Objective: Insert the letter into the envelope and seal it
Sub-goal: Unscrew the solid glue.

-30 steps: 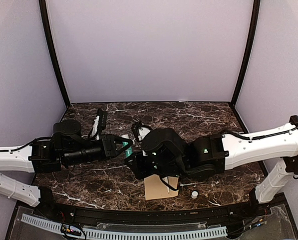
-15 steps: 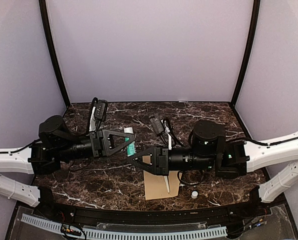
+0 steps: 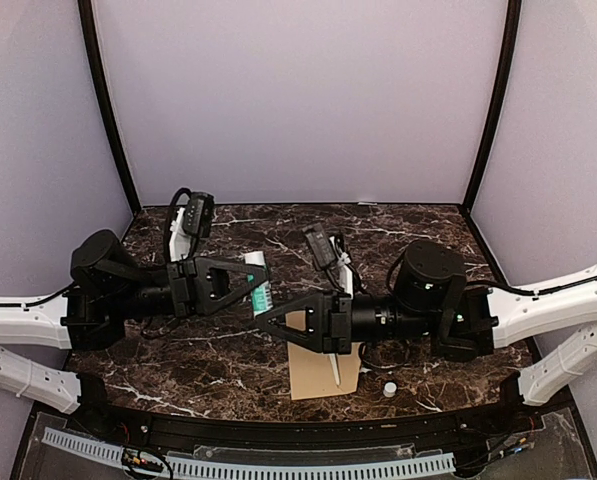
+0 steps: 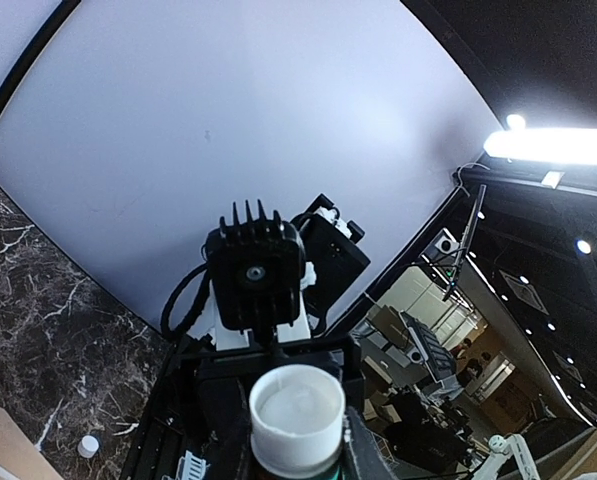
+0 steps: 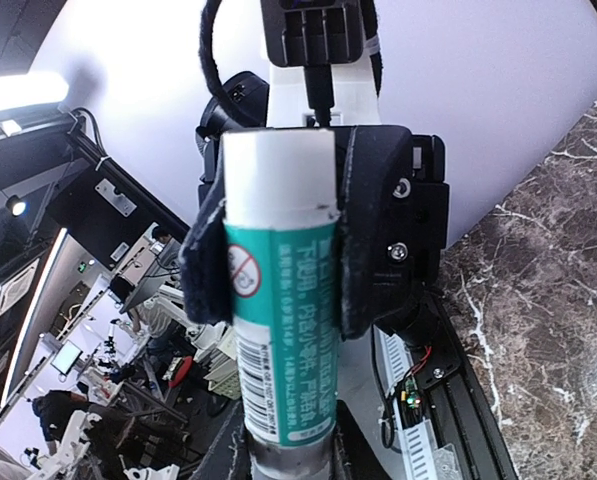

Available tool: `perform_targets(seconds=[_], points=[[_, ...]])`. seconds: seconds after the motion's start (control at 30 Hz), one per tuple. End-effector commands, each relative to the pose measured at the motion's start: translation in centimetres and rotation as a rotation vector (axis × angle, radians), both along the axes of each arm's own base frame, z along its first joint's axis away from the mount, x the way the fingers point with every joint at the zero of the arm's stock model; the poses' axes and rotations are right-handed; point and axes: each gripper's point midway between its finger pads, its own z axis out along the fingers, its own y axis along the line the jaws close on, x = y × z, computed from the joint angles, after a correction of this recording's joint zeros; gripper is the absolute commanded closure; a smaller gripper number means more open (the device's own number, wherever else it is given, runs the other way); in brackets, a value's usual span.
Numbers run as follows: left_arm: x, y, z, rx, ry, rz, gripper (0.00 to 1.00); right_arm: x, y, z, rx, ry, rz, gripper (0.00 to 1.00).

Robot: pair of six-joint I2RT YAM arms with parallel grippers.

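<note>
"Teal-and-white glue stick (image 3: pixel 261 288), who has it?" asks the first annotator.
"Both arms," says the second. "Left jaws clamp its middle, and right jaws are closed on its near end (the base sits between them in the right wrist view)."
"Changed?"
"The right arm was hunched over the envelope (image 3: pixel 308 378) a second ago. It has swung out flat, still on the stick. The left arm drew back a bit."
"Envelope, letter?"
"The envelope is flat on the counter (image 3: pixel 428 240) under the right arm, and neither arm touches it. No loose letter shows, only a thin white strip (image 3: pixel 334 370) on the tan paper. It's likely inside, but she cannot confirm."
"Meaning?"
"Probably the sealing stage, with glue being readied. The small white round piece (image 3: pixel 389 388) beside the envelope may be its cap."
</note>
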Motion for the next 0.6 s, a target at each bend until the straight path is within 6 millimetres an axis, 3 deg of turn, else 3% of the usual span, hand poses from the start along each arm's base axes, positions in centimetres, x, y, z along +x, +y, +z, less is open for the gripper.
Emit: perform_targets(seconds=[0.0,0.17,0.27,0.43,0.57], points=[[-0.3,1.7,1.4,-0.045,-0.066,0.047,1.00,2.8,-1.6,1.7,0.028,0.007,-0.137,0.70],[2.8,3.9,0.5,0.007,-0.004,0.266,1.00,4.4,-2.6,-0.3,-0.080,-0.003,-0.248,0.43],[4.3,4.8,-1.1,0.087,0.054,0.367,1.00,5.5,-3.0,-1.5,-0.163,-0.020,-0.314,0.36],[7.0,5.7,-4.1,0.238,0.171,0.525,1.00,6.8,-2.3,-3.1,-0.343,-0.069,-0.433,0.35],[8.1,5.6,-6.5,0.353,0.241,0.584,1.00,6.8,-1.0,-4.5,-0.494,-0.132,-0.499,0.43]])
